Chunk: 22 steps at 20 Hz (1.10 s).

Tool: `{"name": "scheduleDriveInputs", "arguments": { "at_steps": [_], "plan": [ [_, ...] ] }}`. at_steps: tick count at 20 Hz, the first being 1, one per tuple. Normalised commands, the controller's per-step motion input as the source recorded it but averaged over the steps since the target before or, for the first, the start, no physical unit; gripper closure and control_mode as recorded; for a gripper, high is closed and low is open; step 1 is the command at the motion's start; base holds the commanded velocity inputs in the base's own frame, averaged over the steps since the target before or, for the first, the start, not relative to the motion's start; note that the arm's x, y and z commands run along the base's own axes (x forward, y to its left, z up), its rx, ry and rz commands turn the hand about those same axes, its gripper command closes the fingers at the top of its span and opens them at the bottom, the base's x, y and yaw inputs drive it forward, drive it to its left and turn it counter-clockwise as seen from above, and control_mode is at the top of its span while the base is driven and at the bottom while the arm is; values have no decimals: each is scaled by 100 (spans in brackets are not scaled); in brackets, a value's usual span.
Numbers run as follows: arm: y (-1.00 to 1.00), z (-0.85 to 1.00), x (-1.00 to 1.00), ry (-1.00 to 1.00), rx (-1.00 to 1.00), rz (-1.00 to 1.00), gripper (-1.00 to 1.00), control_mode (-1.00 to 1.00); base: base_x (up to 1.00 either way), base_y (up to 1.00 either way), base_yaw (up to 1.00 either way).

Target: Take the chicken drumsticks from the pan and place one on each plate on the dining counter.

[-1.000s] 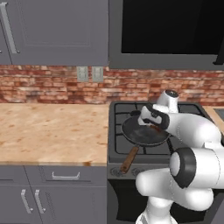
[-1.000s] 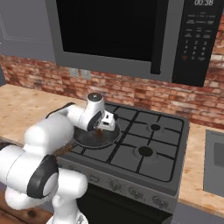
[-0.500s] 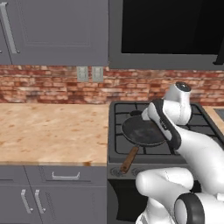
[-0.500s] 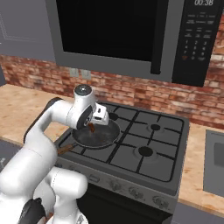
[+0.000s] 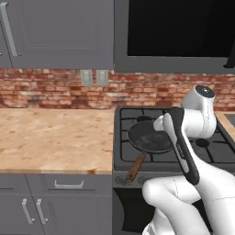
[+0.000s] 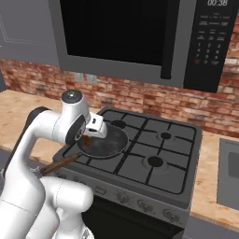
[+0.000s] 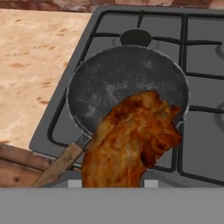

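Gripper [image 6: 87,138] clenches a chicken drumstick [image 7: 131,142], filling the lower centre of the hand view, above the dark pan [image 7: 118,83] on the stove [image 6: 154,154].

Drumstick [image 7: 131,140] fills foreground over pan [image 7: 118,83] (handle toward bottom-left) on stove [image 7: 201,65].

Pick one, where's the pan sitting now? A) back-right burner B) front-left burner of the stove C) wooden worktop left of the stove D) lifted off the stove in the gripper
B: the pan rests on the stove at its front-left burner, its wooden handle sticking out over the front edge.
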Motion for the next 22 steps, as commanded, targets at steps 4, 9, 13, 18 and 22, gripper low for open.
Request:
{"name": "scheduleDriveInputs", "arguments": {
  "at_steps": [4,9,13,18,22],
  "plan": [
    [0,10,-18,11,0,0,100,-100,0,0,0],
    [0,0,0,0,0,0,100,-100,0,0,0],
    [0,0,0,0,0,0,100,-100,0,0,0],
    [0,0,-2,0,0,0,100,-100,0,0,0],
    [-2,0,-33,-11,0,6,100,100,-46,0,8]
  ]
}}
